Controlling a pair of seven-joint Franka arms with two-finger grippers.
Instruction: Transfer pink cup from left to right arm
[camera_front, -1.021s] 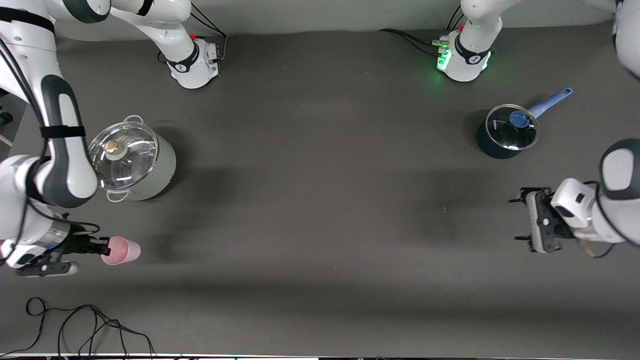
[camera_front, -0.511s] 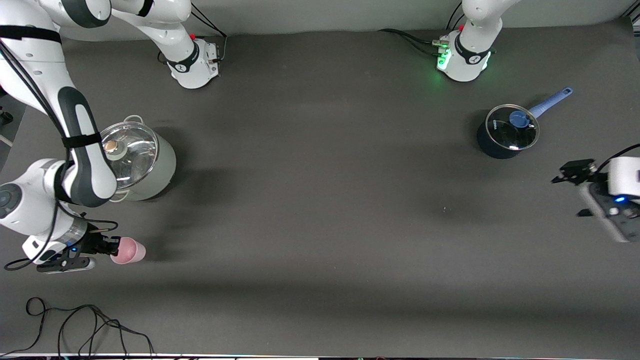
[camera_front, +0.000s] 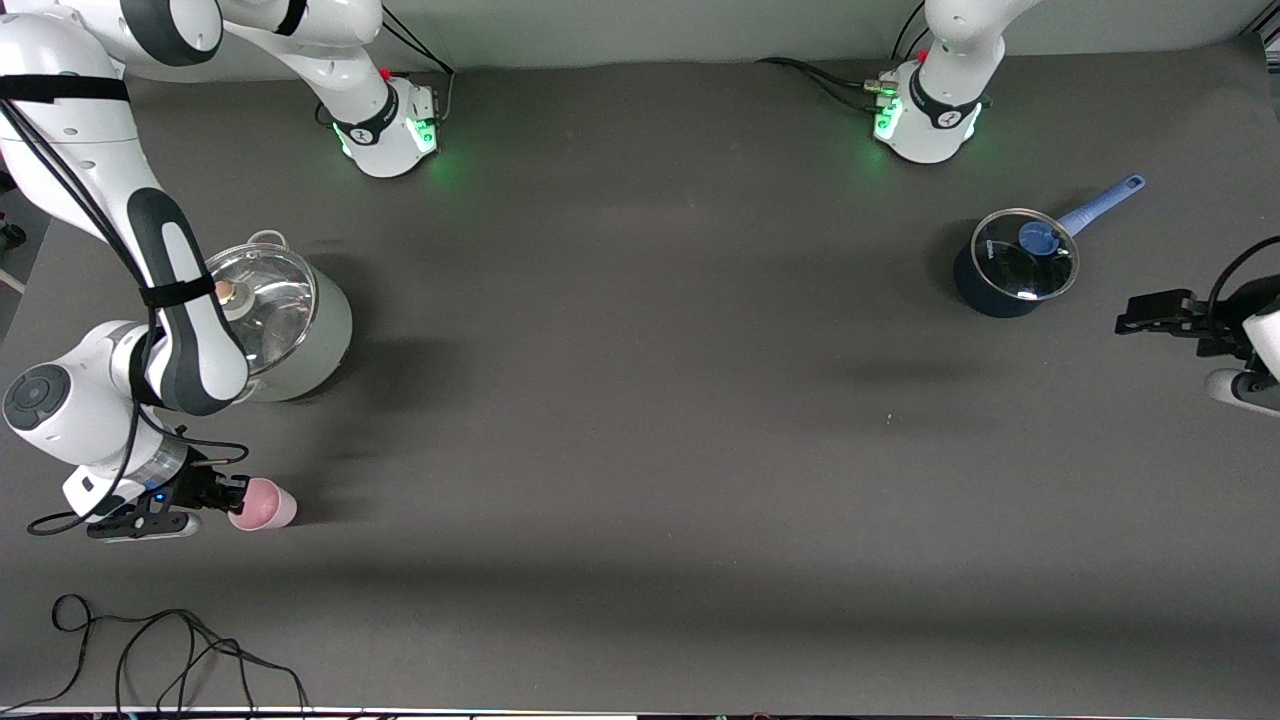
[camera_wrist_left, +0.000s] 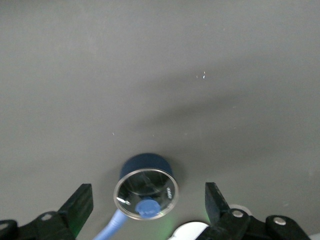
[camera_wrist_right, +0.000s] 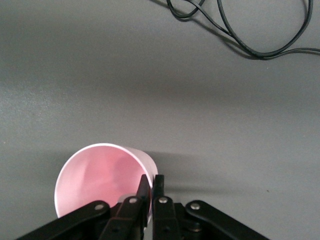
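Note:
The pink cup is a small pale-pink tumbler tipped on its side, low at the table near the right arm's end. My right gripper is shut on its rim. In the right wrist view one finger sits inside the pink cup and the other outside, the right gripper pinching the wall. I cannot tell whether the cup touches the table. My left gripper hangs open and empty over the left arm's end of the table. The left gripper has wide-apart fingers in its wrist view.
A cream-white pot with a glass lid stands close to the right arm's elbow. A dark blue saucepan with a light blue handle stands near the left gripper, saucepan in its wrist view. A black cable lies at the table's front edge.
The right gripper has carried the cup a little toward the table's middle and lower. The left arm has pulled back toward its end of the table, its gripper staying open.

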